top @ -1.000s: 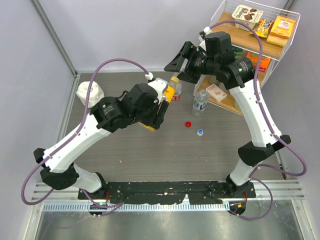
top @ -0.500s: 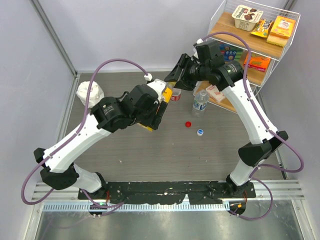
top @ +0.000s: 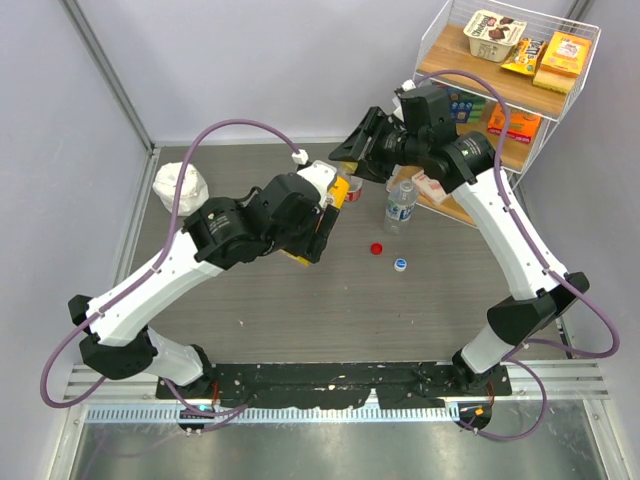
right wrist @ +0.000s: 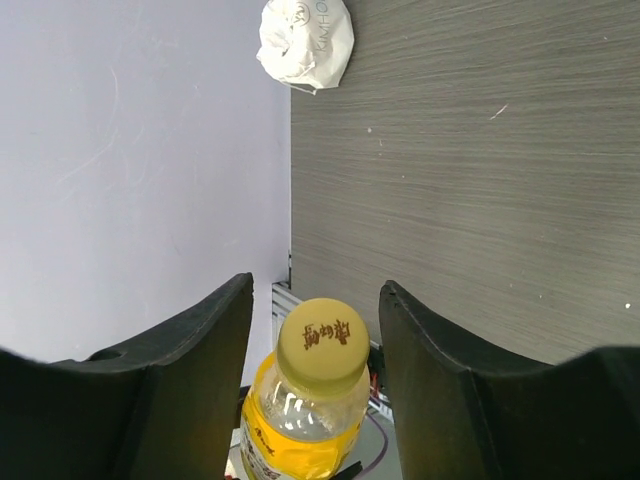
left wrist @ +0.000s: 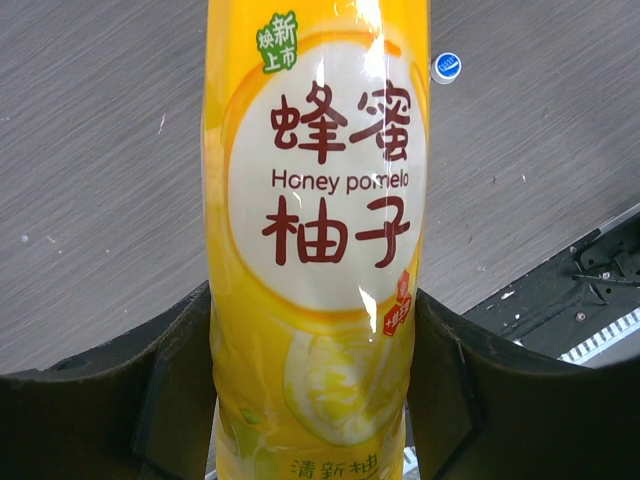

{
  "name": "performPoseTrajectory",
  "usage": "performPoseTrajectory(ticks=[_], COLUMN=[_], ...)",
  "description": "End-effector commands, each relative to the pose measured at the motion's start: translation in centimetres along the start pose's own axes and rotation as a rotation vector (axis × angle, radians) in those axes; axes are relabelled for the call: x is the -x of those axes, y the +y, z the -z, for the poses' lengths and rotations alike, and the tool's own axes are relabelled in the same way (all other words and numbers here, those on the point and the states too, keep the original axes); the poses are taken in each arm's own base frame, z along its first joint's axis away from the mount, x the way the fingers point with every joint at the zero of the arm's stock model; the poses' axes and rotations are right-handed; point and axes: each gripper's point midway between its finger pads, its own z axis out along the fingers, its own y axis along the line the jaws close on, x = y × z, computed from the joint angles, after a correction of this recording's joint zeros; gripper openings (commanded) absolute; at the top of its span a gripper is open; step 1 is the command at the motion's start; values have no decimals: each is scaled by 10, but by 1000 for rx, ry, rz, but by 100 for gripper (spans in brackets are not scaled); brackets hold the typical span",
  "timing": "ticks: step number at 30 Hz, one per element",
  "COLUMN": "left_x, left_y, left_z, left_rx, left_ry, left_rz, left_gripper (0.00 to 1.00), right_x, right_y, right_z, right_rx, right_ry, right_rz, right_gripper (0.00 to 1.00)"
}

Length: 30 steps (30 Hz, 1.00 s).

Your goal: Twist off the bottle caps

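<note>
My left gripper (top: 320,225) is shut on the yellow bottle (top: 339,190) and holds it tilted above the table; in the left wrist view the bottle (left wrist: 315,250) fills the space between both fingers (left wrist: 170,390). My right gripper (top: 350,160) is open around the bottle's top. In the right wrist view the yellow cap (right wrist: 322,345) sits on the bottle between the fingers (right wrist: 440,370), with a gap on each side. The red cap (top: 377,248) and the pale blue-white cap (top: 400,264) lie loose on the table. The small clear bottle (top: 400,203) stands capless. The tall bottle (top: 352,193) is mostly hidden behind my right gripper.
A wire shelf (top: 590,60) with boxed snacks stands at the back right. A crumpled white wad (top: 180,185) lies at the back left, also in the right wrist view (right wrist: 305,40). The blue-white cap also shows in the left wrist view (left wrist: 446,67).
My right gripper has moved down over the yellow bottle's cap. My left arm has barely moved, still holding the bottle.
</note>
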Motion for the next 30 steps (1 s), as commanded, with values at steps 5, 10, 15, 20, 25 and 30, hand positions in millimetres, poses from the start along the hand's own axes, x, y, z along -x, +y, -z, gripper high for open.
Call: performPoseTrajectory(ticks=[5,10,15,20,25,30], left_x=[13,13,11,10,12,17], left_y=[-4,-6,-7,-21,-44,-69], left_z=[9,11,14,16,22,42], left_rx=[-8,-11,-22,-101,-236,-419], left_ry=[-70,-75,-73,-77,-99,-152], left_rz=[29,25,25,48,131,185], left_gripper=[17,17,17,17,15,13], right_x=[8,8,13,17,4,-11], right_y=[21,16,29,57,81,108], right_z=[18,19,31,50,77,115], right_rx=[81,62,122,289,489,679], right_ry=[-50,-62,-102,-159,-156,-134], right_rz=[2,-11,43,122,180,280], right_gripper=[43,5,2,2,1,2])
